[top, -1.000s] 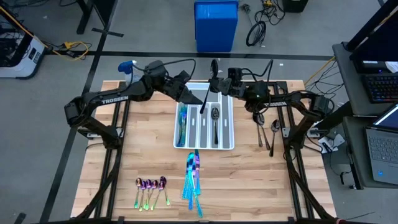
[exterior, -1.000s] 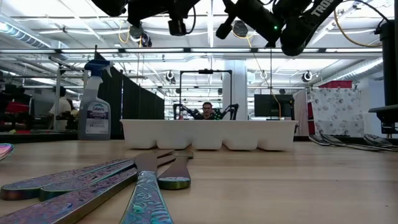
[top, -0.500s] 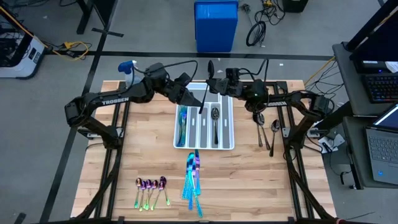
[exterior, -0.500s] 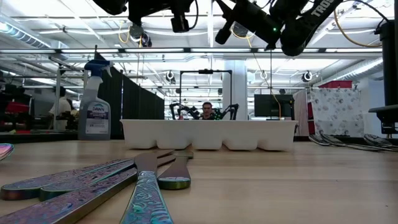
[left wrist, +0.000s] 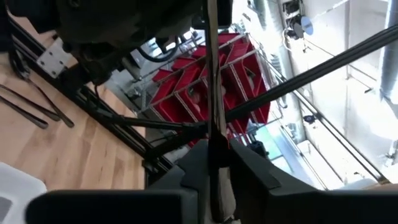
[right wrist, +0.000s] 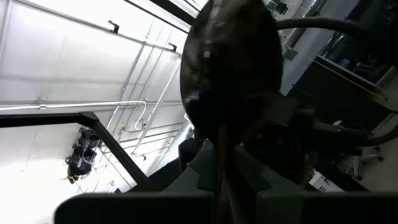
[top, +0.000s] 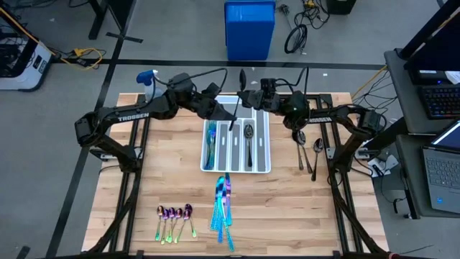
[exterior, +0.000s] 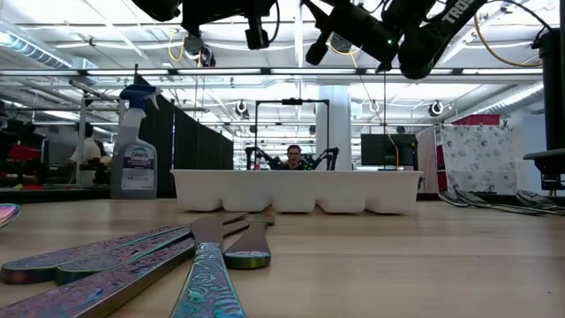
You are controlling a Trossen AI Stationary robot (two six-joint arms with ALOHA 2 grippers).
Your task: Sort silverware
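Observation:
A dark gunmetal spoon (top: 238, 97) hangs in the air over the far end of the white tray (top: 263, 147), bowl toward the far edge. My left gripper (top: 228, 115) comes at it from the left and my right gripper (top: 244, 98) from the right; both are shut on it. In the tray lie blue-teal forks (top: 210, 147) and another dark spoon (top: 248, 140). On the table near the front lie iridescent knives (top: 223, 205) and small rainbow spoons (top: 175, 214). My left gripper pinches the spoon's handle (left wrist: 212, 140) between its two fingers, toward the handle's free end. It comes level from the table's left and lies across the handle. The spoon is lifted clear of the tray. My right gripper pinches the handle (right wrist: 221, 163) between its two fingers just below the bowl (right wrist: 231, 74), coming from the table's right and slanting upward. The bowl stands out past the fingers.
More dark spoons (top: 309, 151) lie on the table right of the tray. A spray bottle (top: 147, 78) stands at the far left corner, and a blue bin (top: 249, 29) on the floor beyond the table. Bare wood lies left of the tray.
My left gripper has shut on the spoon's handle while staying in place. The spoon in my right gripper has tipped a little, its bowl going toward the table's left.

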